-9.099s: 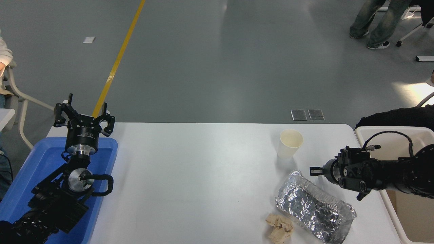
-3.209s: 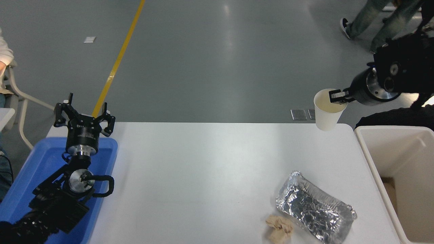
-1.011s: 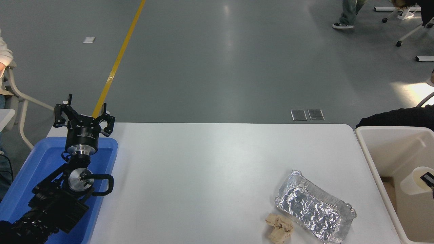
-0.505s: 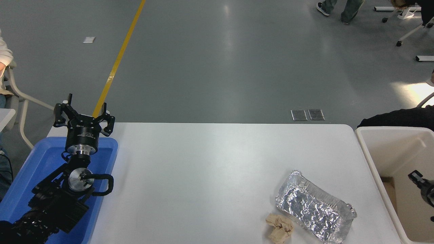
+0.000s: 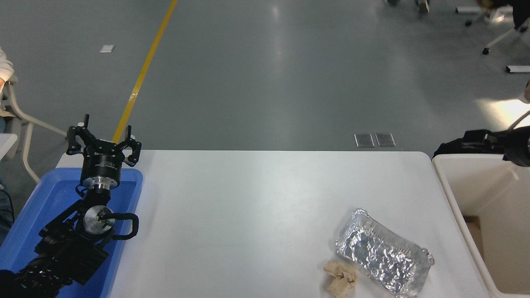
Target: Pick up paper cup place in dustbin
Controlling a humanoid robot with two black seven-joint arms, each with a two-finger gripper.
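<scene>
The paper cup does not show in the head view; it is hidden or out of view. The dustbin [image 5: 449, 186] stands off the table's right end, cream-white with a beige inside, and the part of its inside that shows holds no cup. My right gripper [image 5: 486, 138] shows dimly at the right edge, above the bin's far rim, against a dark shape behind it. Whether it is open or shut does not show. My left gripper [image 5: 102, 140] is open and empty, parked over the blue tray [image 5: 49, 194] at the lower left.
A crumpled foil tray [image 5: 383, 252] and a tan paper wad [image 5: 340, 279] lie at the table's front right. A chair and a person's sleeve are at the far left. Chair legs show on the floor at the top right.
The right arm carried the cup from the table over into the bin. The cup has dropped out of sight, and the arm has risen from inside the bin to above its far rim.
</scene>
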